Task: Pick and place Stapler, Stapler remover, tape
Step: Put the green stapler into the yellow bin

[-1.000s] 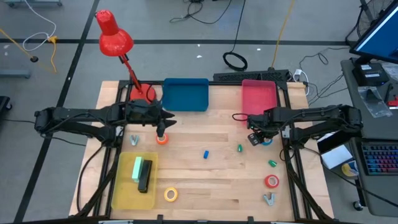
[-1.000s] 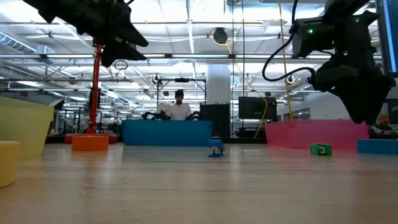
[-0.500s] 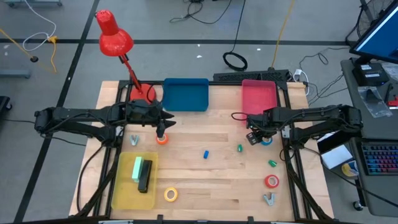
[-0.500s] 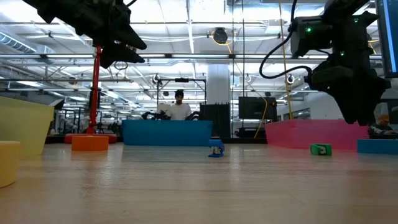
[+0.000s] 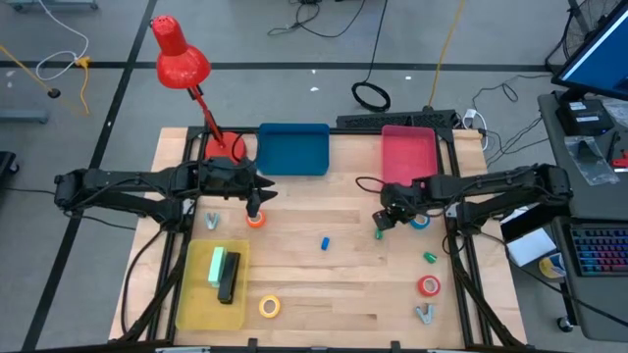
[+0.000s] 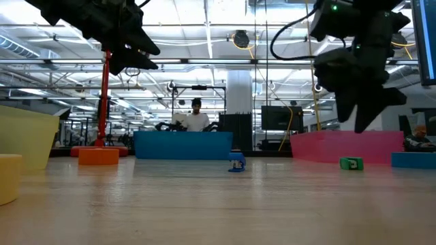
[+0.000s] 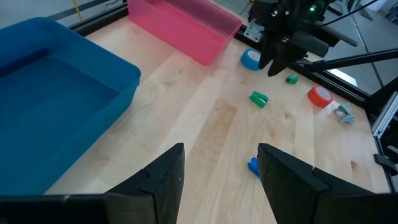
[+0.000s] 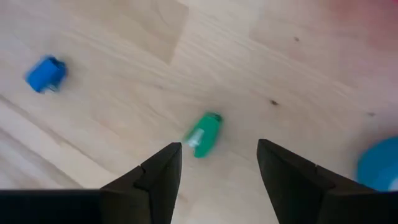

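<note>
In the high view my left gripper (image 5: 253, 203) hangs open above the orange tape roll (image 5: 256, 221), well off the table. My right gripper (image 5: 383, 218), open too, hovers over a small green bit (image 8: 203, 135), with the blue tape roll (image 5: 420, 222) just to its right. The red roll (image 5: 428, 285) and the yellow roll (image 5: 269, 307) lie flat near the near edge. A green stapler (image 5: 216, 265) and a black one (image 5: 229, 278) lie in the yellow tray (image 5: 193, 299). One staple remover (image 5: 424, 314) lies by the red roll, another (image 5: 211, 221) left of the orange roll.
A blue tray (image 5: 292, 149) and a pink tray (image 5: 407, 152) sit along the far edge, with a red desk lamp (image 5: 182, 61) at the far left corner. A small blue bit (image 5: 324, 242) and a second green bit (image 5: 430, 257) lie on the wood.
My right gripper has moved toward the table's left, away from the blue tape roll and over the small green bit, staying above the table. Nothing on the table has shifted.
</note>
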Available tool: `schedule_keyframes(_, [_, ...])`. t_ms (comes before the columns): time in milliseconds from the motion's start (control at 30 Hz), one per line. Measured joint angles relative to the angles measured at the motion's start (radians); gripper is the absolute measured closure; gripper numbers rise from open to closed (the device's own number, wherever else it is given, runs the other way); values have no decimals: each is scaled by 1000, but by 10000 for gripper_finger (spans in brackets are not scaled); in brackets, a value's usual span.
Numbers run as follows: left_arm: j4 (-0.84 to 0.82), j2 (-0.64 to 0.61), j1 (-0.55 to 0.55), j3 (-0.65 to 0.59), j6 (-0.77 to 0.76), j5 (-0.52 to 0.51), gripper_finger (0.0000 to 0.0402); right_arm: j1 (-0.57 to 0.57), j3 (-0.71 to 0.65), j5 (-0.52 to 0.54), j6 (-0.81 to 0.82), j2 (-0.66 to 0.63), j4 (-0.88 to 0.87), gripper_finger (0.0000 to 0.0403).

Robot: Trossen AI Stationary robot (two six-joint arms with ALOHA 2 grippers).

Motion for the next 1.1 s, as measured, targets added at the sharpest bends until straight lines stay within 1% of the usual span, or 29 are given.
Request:
schedule_keyframes(167, [2, 0, 0, 0, -1, 0, 199, 0, 0, -4, 39, 48, 35, 202])
schedule_keyframes(400, [10, 0, 0, 0, -2, 11, 199, 0, 0, -38, 78, 155, 151, 202])
schedule_keyframes(467, [9, 0, -1, 0, 0, 16, 199, 0, 0, -53, 89, 180, 141, 202])
schedule_keyframes(633, [8, 0, -1, 0, 5, 27, 199, 3, 0, -53, 99, 219, 112, 202])
schedule_keyframes(867, [8, 0, -1, 0, 21, 34, 199, 44, 0, -54, 139, 275, 180, 202])
schedule_keyframes(1100, [8, 0, -1, 0, 23, 34, 199, 68, 5, -43, 144, 324, 176, 204])
